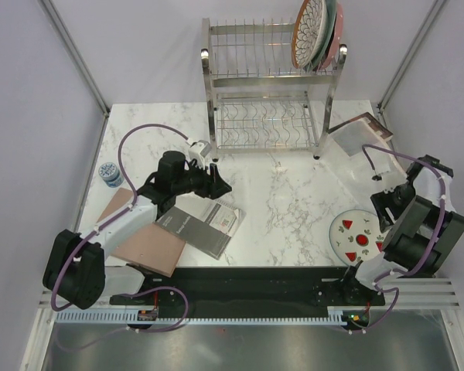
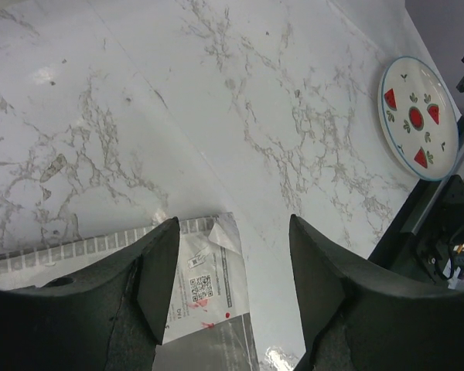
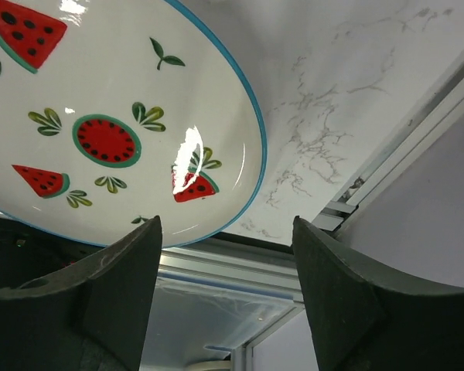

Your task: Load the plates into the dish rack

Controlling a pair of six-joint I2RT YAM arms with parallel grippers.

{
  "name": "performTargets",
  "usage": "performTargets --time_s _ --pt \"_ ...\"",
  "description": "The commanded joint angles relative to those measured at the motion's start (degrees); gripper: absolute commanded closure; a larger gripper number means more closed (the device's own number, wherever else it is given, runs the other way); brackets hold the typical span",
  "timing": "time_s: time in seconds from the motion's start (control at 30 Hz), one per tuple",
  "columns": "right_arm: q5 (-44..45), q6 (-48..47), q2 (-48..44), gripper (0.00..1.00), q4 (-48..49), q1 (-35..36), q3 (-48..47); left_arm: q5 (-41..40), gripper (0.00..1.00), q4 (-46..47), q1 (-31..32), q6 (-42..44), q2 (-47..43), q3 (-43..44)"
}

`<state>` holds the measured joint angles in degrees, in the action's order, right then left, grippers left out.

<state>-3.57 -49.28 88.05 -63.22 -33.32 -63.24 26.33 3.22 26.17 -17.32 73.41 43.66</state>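
The steel wire dish rack (image 1: pixel 269 97) stands at the back of the table. Three plates stand upright at the right end of its upper tier: the brown-rimmed petal plate (image 1: pixel 307 31), the grey-green plate (image 1: pixel 326 39) behind it and the pink plate (image 1: pixel 339 42). The white plate with red fruit (image 1: pixel 358 236) lies flat on the table at the right; it also shows in the left wrist view (image 2: pixel 417 116) and the right wrist view (image 3: pixel 116 116). My right gripper (image 1: pixel 380 209) (image 3: pixel 226 255) is open and empty, just above that plate's near-right rim. My left gripper (image 1: pixel 220 185) (image 2: pixel 232 263) is open and empty.
A dark grey booklet (image 1: pixel 201 224) (image 2: pixel 209 309) lies under my left gripper. A brown board (image 1: pixel 143 236) lies to its left, by a small blue-white jar (image 1: pixel 110 174). Another flat booklet (image 1: pixel 361 131) lies right of the rack. A black strip (image 1: pixel 247 286) runs along the near edge.
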Motion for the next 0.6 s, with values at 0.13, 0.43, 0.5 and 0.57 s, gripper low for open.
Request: performTargets --time_s 0.13,0.43,0.5,0.57 --pt "0.58 -6.36 6.08 0.28 2.39 -1.92 3.82 1.36 0.35 -1.29 -0.16 -2.54 0.77 0.46" --pt "-1.17 -2.77 8.98 0.50 3.46 -2.01 8.48 1.89 0.35 -2.08 -0.51 -2.89 3.58 3.10" --pt "-3.89 -1.36 9.94 0.58 2.58 -1.66 8.66 1.89 0.35 -2.08 -0.51 -2.89 3.85 3.36" --pt "-6.95 2.58 10.99 0.59 2.31 -0.96 8.14 1.62 0.35 -2.08 -0.51 -3.07 3.76 3.36"
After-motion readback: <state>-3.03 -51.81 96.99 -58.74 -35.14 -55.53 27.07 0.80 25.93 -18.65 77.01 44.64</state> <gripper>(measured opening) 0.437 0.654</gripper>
